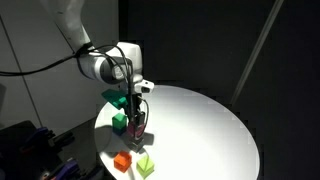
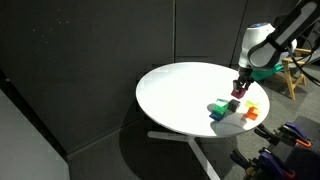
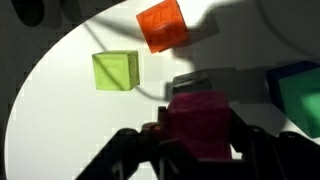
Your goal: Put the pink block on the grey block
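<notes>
pink block clamped in the gripper, right by the grey block

in the wrist view the pink block (image 3: 200, 118) sits between the fingers of the gripper (image 3: 200, 142), which are closed on its two sides; the grey block (image 3: 192, 80) shows just behind it, partly hidden, and i cannot tell whether the two touch; from the grey block, the orange cube (image 3: 162, 25) lies further up the view, the yellow-green cube (image 3: 115, 70) off to the left, and a green cube (image 3: 300, 98) close on the right; the green cube rests on a blue block, the others on the white round table (image 3: 50, 120); in both exterior views the gripper (image 1: 140, 116) (image 2: 238, 96) hangs upright over the cluster near the table's edge, pink (image 1: 139, 124) showing at its tip
</notes>
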### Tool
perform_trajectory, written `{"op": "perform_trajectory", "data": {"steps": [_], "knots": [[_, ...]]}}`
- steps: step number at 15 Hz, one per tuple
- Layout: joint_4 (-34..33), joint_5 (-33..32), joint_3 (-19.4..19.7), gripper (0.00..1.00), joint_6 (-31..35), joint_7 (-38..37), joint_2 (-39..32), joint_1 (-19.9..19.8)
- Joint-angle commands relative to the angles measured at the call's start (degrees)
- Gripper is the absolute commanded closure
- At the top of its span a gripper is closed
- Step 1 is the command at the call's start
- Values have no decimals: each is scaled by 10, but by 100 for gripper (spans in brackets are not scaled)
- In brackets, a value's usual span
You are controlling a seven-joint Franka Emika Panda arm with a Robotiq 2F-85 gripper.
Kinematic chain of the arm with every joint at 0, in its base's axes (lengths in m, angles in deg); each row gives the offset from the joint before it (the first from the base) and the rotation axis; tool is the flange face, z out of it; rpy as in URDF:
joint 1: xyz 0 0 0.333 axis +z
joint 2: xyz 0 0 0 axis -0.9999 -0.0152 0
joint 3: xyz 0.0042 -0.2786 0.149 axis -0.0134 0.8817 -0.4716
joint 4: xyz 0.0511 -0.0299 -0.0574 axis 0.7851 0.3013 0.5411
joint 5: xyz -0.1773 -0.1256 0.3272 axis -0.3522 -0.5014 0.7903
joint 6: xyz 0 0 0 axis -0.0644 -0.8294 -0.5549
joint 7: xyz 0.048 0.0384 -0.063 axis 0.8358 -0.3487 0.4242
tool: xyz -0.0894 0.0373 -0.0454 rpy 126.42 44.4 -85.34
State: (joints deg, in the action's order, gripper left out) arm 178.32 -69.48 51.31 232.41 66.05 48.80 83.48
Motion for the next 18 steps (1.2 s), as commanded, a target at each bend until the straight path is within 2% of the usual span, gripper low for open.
{"op": "perform_trajectory", "data": {"steps": [1,5,6,7,15,16,18], "knots": [[-17,-20,15,67,-8,-27,-11,14],[-21,-18,21,67,-10,-32,-17,18],[-11,2,11,67,-2,-8,-13,9],[-11,2,11,42,-2,-8,-14,10],[-11,2,12,42,-1,-8,-17,10],[-11,2,12,67,-1,-8,-17,10],[-16,-3,15,67,-3,-13,-19,12]]}}
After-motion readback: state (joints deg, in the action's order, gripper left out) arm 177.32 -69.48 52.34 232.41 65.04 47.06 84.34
